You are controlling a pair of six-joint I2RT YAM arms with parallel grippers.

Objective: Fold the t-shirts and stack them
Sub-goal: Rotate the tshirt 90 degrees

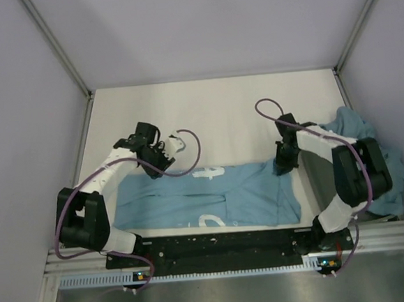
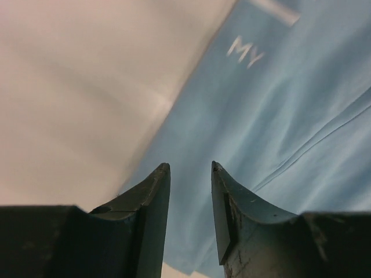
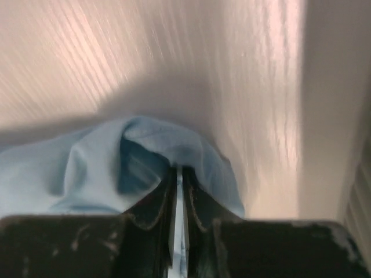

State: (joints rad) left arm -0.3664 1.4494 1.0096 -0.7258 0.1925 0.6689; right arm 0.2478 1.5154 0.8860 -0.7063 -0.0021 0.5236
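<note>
Blue shirt (image 1: 212,195) lies spread on the bench (image 1: 219,107), right jaws clamped on its far corner to fold it, left jaws parted, empty.

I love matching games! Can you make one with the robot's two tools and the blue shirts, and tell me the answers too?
Things:
1. left tool
2. right tool
3. spread t-shirt
4. heaped t-shirts

States:
A. bunched up on the far right
B. open, holding nothing
C. shut, pinching a shirt
D. lying flat in the middle

Pairs: 1-B, 2-C, 3-D, 4-A
</note>
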